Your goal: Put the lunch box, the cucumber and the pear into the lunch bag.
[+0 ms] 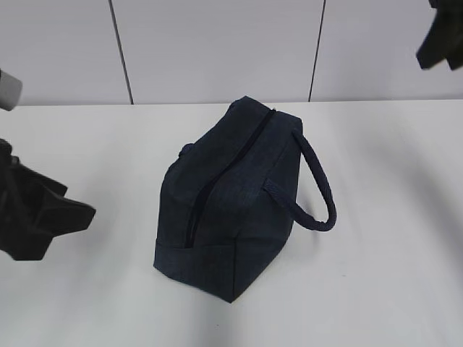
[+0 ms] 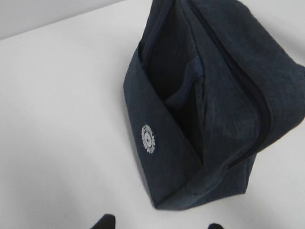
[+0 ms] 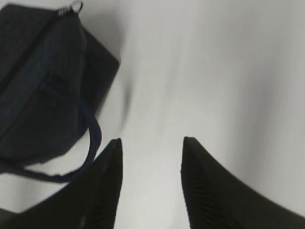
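The dark navy lunch bag (image 1: 231, 210) lies in the middle of the white table, its top zipper line running shut along the ridge. Its padded loop handle (image 1: 318, 188) hangs to the right. A silver ring pull (image 3: 76, 5) shows at the bag's end. My left gripper (image 2: 160, 224) is open and empty, just short of the bag's (image 2: 214, 105) near corner; it sits left of the bag (image 1: 69, 228). My right gripper (image 3: 152, 143) is open over bare table, right of the bag (image 3: 43, 86), raised at the upper right (image 1: 441, 43). Lunch box, cucumber and pear are out of view.
The white table (image 1: 391, 275) stretches on all sides of the bag. A white panelled wall (image 1: 217, 50) stands behind the table's far edge. A white round logo (image 2: 148, 138) marks the bag's side.
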